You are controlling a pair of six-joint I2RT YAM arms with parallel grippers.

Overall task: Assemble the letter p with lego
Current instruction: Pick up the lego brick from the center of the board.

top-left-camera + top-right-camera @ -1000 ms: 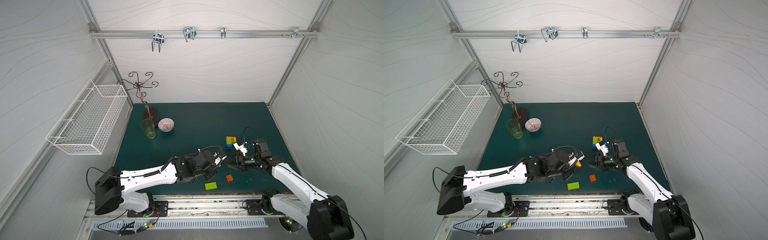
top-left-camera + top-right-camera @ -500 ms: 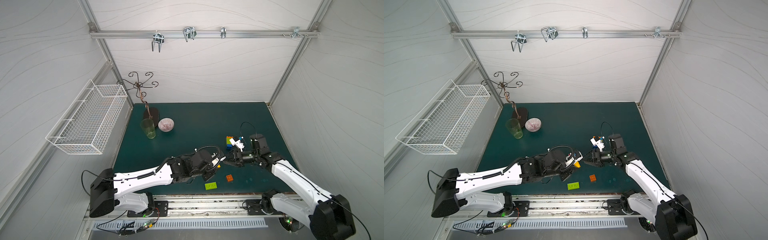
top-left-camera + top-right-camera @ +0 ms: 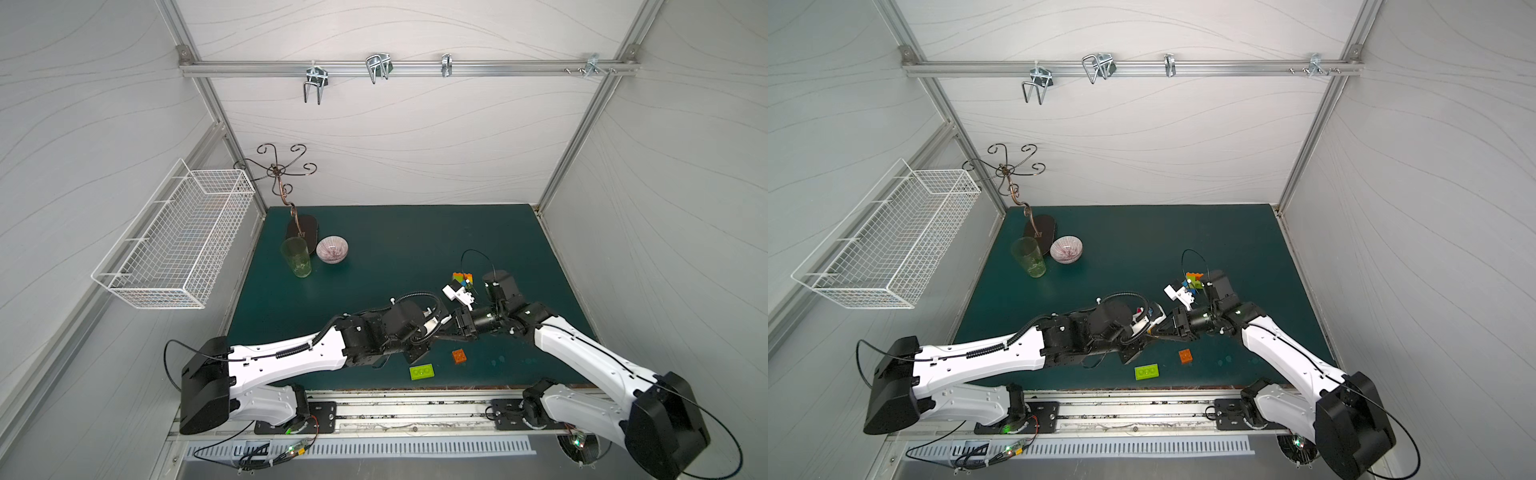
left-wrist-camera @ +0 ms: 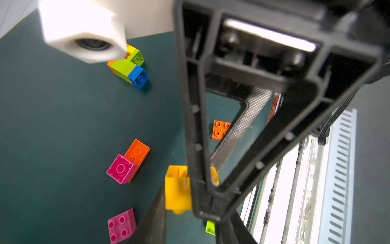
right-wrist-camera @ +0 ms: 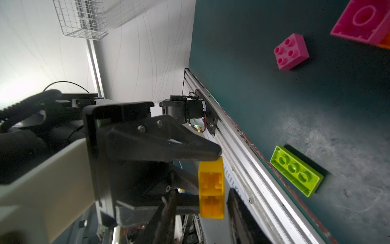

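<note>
Dark green surface (image 3: 395, 249) first: the claws meet nose-to-nose over its front-middle, L claw (image 5: 203, 181) clamped tight on the yellow brick (image 5: 211, 186), held off the surface, and R claw (image 3: 1160, 328) has its tips right at that brick, though can't tell how wide its jaws stand. Behind R claw sits the stacked lime/blue/orange cluster (image 3: 462, 277). Toward the front edge lies the lime oblong (image 3: 421, 371) w/ the orange square (image 3: 459, 356) near it; L wrist view shows a magenta-on-orange pair (image 4: 126, 166) and a lone magenta square (image 4: 121, 225), apart.

- Wire basket (image 3: 174, 237) hangs on side wall.
- Glass (image 3: 296, 257) upright, just beside bowl (image 3: 331, 249).
- Hook stand (image 3: 302, 227) behind glass, at mat (image 3: 407, 241) corner.
- Rail (image 3: 415, 67) overhead, with hooks.
</note>
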